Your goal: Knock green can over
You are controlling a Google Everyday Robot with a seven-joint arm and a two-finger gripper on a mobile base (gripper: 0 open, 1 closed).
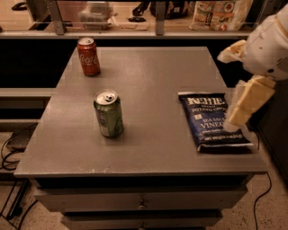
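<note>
The green can [108,114] stands upright on the grey table [148,76], left of the middle, with its silver top and pull tab showing. My gripper [240,110] hangs at the right edge of the view, over the right side of the table and above the edge of the chip bag. It is well to the right of the green can and apart from it. The white arm [270,45] rises behind it at the upper right.
A red Coca-Cola can [88,56] stands upright at the table's far left corner. A dark blue Kettle chip bag [212,119] lies flat at the right. A shelf with goods [216,13] runs behind the table. Cables [9,152] lie on the floor at the left.
</note>
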